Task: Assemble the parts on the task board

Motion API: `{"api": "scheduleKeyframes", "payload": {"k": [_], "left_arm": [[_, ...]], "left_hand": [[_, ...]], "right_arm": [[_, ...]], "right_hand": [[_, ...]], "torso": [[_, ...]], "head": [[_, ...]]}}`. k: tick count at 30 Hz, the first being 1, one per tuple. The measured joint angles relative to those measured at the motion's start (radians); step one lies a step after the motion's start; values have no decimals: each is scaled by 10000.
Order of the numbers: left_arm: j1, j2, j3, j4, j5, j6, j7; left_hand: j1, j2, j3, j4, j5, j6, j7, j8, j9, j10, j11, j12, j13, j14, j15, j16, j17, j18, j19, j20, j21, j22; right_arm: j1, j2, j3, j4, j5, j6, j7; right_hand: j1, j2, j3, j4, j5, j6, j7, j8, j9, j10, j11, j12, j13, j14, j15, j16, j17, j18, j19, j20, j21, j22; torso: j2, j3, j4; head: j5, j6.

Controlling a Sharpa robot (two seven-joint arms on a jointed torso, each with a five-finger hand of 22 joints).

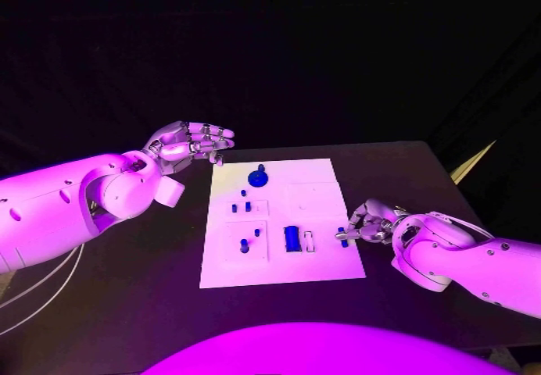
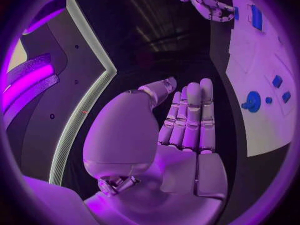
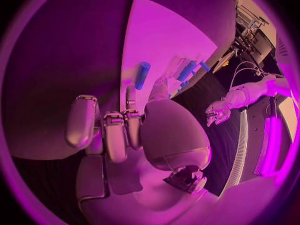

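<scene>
**Hands at the two sides of the board**

Off the task board's (image 1: pixel 282 269) far left corner, the left hand (image 1: pixel 189 142) is held above the table (image 1: pixel 135 289), fingers straight and together, nothing grasped. On the board, a round blue part (image 1: pixel 258 179) is seen near the far edge, small blue pegs (image 1: pixel 240 207) below it, and an upright blue block (image 1: pixel 292 237) nearer the right edge. At that right edge the right hand (image 1: pixel 372 221) is lowered, fingers curled by a small blue piece (image 1: pixel 342 232); whether it is pinched cannot be told.
</scene>
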Motion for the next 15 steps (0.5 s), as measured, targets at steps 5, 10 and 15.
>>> {"api": "scheduleKeyframes", "payload": {"k": [5,10,15], "left_arm": [[0,-11,-1,3,0,1,-2],[0,-23,-1,3,0,1,-3],[0,-25,-1,6,0,5,-3]], "left_hand": [[0,0,0,0,0,0,0,0,0,0,0,0,0,0,0,0,0,0,0,0,0,0],[0,0,0,0,0,0,0,0,0,0,0,0,0,0,0,0,0,0,0,0,0,0],[0,0,0,0,0,0,0,1,0,0,0,0,0,0,0,0,-1,0,0,0,0,0]], "right_arm": [[-65,140,-6,-111,42,163,-41],[-69,232,29,-194,30,331,-93],[-77,361,60,-300,-128,482,-202]], "right_hand": [[141,-129,75,66,0,5,-4,-91,76,0,0,-2,-2,0,0,0,0,1,0,0,0,0],[429,-221,344,-97,0,127,-123,-88,438,-1,-1,0,76,0,0,0,0,1,0,-1,0,0],[923,-374,761,-127,0,269,-125,-6,801,-2,-2,46,288,0,-1,0,0,1,0,-2,0,0]], "torso": [[0,-1,-3],[0,2,-7],[0,7,-11]], "head": [[28,0],[47,0],[47,0]]}}
